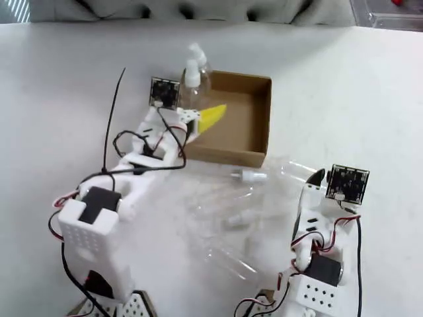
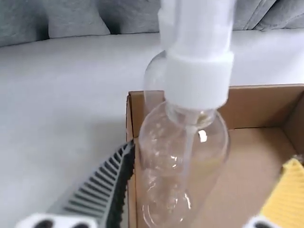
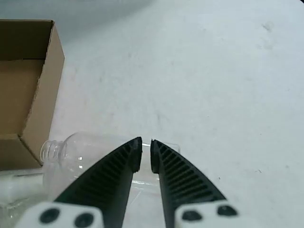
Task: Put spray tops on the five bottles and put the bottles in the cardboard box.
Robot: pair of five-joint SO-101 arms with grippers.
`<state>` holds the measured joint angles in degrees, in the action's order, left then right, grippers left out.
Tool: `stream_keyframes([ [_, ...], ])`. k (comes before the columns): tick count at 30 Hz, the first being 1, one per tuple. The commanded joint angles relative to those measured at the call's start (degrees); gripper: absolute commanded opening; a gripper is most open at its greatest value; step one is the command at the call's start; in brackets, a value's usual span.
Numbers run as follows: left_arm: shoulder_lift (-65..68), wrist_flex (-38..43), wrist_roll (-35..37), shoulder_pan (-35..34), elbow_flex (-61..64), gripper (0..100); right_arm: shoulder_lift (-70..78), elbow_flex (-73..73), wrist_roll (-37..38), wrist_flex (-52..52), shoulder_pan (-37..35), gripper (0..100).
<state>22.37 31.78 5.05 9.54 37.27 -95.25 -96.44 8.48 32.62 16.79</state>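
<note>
- At the left wall of the cardboard box [image 1: 266, 119], the left tool [image 2: 209, 159] is spread around a capped bottle [image 2: 180, 166]. Its grey finger rests against the bottle's side, and the yellow one stands apart from it.
- That bottle stands upright, apparently just inside the box corner, with its spray top [image 2: 197, 71] fitted. It looks set down for release rather than carried.
- The right tool [image 3: 145, 156] is pressed almost together and empty. It hovers above an uncapped bottle [image 3: 80, 152] that lies on the worktop [image 1: 344, 86] beside the box.
- A loose spray top [image 1: 250, 176] lies by that bottle's neck, probably placed there for joining.
- More clear bottles [image 1: 218, 218] lie between the arms, not yet topped.
</note>
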Motion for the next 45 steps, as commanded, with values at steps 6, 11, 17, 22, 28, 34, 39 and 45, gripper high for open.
stream_keyframes([
  [6, -6.0, 0.2, 0.6, -0.7, 0.0, 43, 0.6, -0.7, 0.8, 0.4, 0.8, 1.5],
  [11, -11.4, 0.3, 0.7, -0.5, 3.9, 43, 0.6, -0.7, 0.8, 0.4, 0.8, 1.5],
  [17, -17.5, 0.2, 0.5, -0.2, 9.4, 43, 0.6, -0.7, 0.8, 0.4, 0.8, 1.5],
  [22, -22.6, 0.1, 0.2, -0.5, 14.8, 43, 0.6, -0.7, 0.8, 0.4, 0.8, 1.5],
  [28, -32.6, -2.2, 0.2, -0.6, 22.8, 43, 0.6, -0.7, 0.8, 0.4, 0.8, 1.5],
  [34, -45.8, -18.4, 0.1, -0.7, 26.5, 43, 0.6, -0.7, 0.8, 0.4, 0.8, 1.5],
  [39, -58.1, -29.3, 0.1, -1.5, 31.6, 43, 0.6, -0.7, 0.8, 0.5, 0.8, 1.5],
  [45, -74.5, -41.0, 0.1, -5.9, 39.6, 43, 0.6, -0.7, 0.8, 1.5, 0.8, 1.5],
])
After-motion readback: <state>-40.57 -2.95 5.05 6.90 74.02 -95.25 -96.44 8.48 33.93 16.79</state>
